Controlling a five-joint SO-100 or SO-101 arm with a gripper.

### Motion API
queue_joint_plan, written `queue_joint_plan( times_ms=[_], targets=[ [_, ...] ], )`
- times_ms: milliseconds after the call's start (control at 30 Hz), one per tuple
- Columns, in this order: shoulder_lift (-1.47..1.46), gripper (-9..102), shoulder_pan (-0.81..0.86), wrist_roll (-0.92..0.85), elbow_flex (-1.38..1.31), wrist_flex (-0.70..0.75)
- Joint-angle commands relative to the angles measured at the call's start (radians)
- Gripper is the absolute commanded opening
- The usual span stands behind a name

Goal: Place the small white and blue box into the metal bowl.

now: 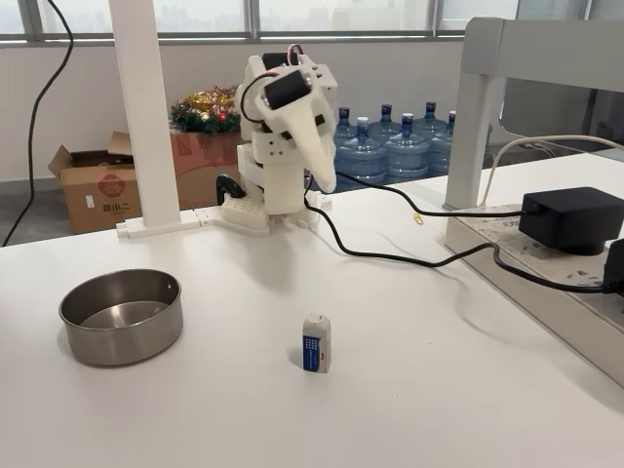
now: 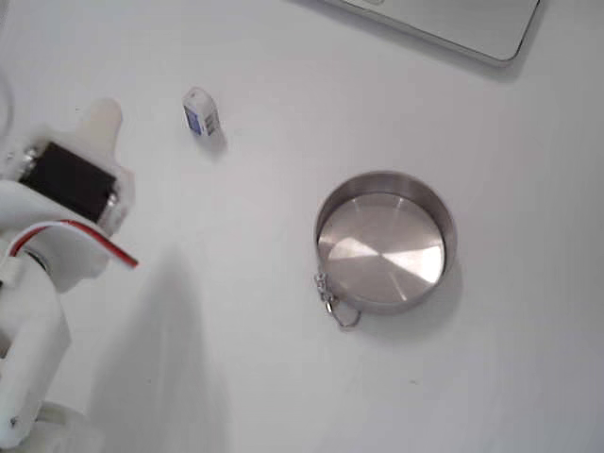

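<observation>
The small white and blue box (image 1: 316, 342) stands upright on the white bench (image 1: 419, 390), well apart from the metal bowl (image 1: 122, 316), which sits to its left in a fixed view with nothing inside. In a fixed view from above, the box (image 2: 201, 113) lies near the top left and the bowl (image 2: 385, 241) near the middle, a small metal chain (image 2: 332, 300) touching its rim. The white arm is folded at the far side of the bench, its tool (image 1: 322, 174) nearly level, clear of both things; the fingers look pressed together with nothing between them. A black cable (image 1: 409, 258) runs across the bench to a black adapter (image 1: 573, 216).
</observation>
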Motion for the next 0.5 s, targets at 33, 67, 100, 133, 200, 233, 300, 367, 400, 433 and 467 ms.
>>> queue_joint_plan(
  times_ms=[33, 67, 100, 133, 200, 233, 300, 367, 400, 433, 467],
  targets=[
    [-0.035, -5, 0.055, 0.617, 0.054, -0.014],
    [-0.077, -5, 0.066, 0.69, 0.055, -0.018],
    [-0.121, -5, 0.075, 0.759, 0.058, -0.031],
    [-0.158, -5, 0.077, 0.813, 0.06, -0.041],
    [-0.225, -5, 0.077, 0.865, 0.061, -0.129],
    [-0.276, -5, 0.077, 0.865, 0.061, -0.192],
    [-0.4, -5, 0.083, 0.864, 0.061, -0.331],
    [-0.543, -5, 0.1, 0.864, 0.061, -0.491],
    [-0.611, -5, 0.1, 0.864, 0.058, -0.571],
    [-0.68, -5, 0.1, 0.864, 0.054, -0.649],
    [-0.738, -5, 0.1, 0.864, 0.052, -0.715]
  ],
)
